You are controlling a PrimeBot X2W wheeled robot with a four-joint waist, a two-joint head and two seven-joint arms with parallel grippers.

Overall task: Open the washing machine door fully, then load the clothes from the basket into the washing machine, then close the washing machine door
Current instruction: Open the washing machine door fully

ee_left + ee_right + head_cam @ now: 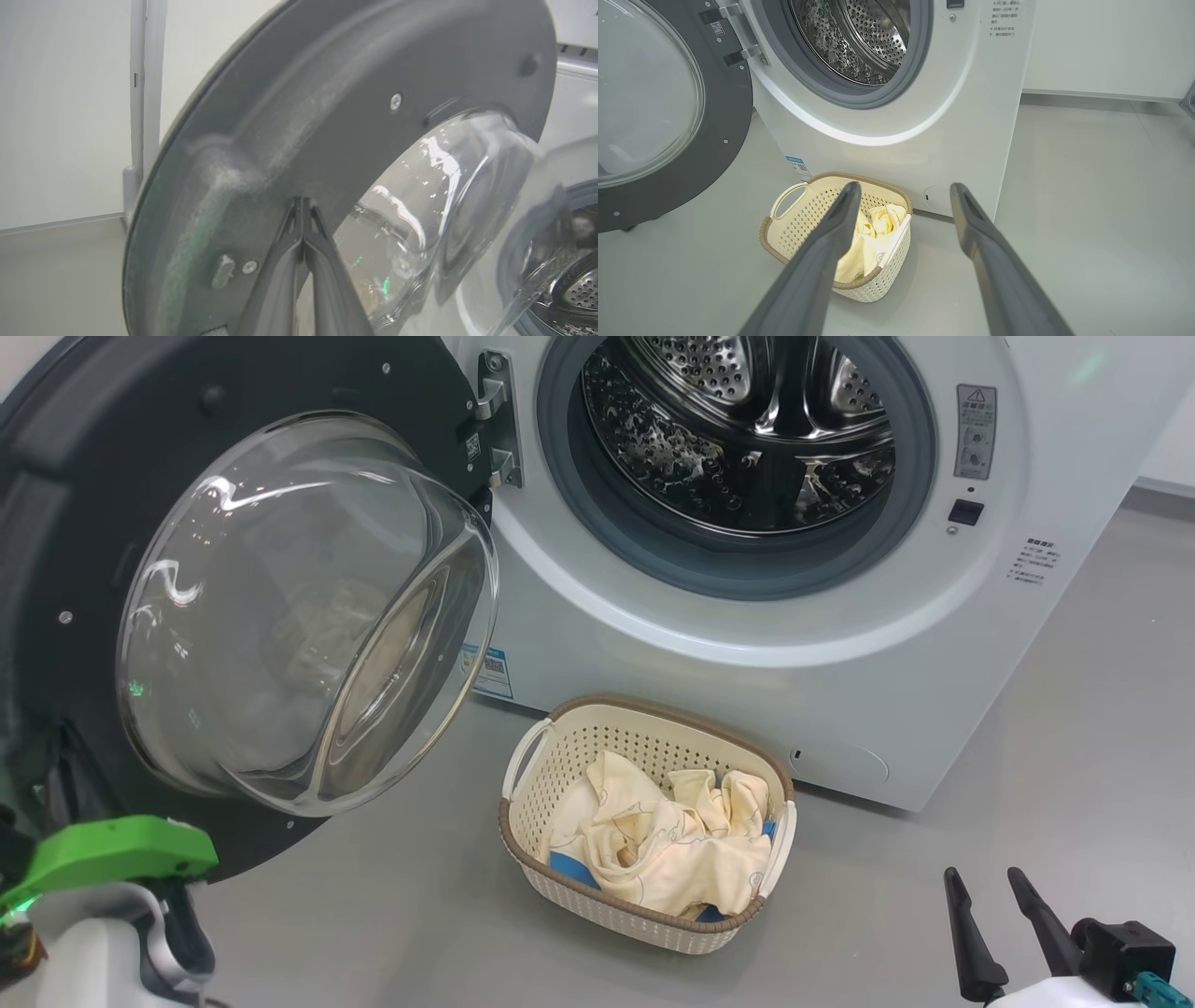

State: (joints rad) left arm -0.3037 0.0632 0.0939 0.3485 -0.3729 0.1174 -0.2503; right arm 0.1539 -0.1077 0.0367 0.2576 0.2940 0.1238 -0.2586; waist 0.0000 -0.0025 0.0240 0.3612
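Left gripper point(303, 205) fingers, clenched on nothing, point their tips at the grey inner face of the washing machine door point(327, 93), seemingly to push it wider. Right gripper point(906, 186), splayed and empty, is held over the floor to the right of the basket point(798, 224), the clothes point(885, 218) inside, ready for picking.

There is one washing machine point(653, 653) with one door point(93, 457), one basket point(579, 775) with two white handles point(525, 756), one heap of clothes point(672, 849) whose pieces cannot be counted, and two grippers, the left gripper point(303, 203) and the right gripper point(982, 875).
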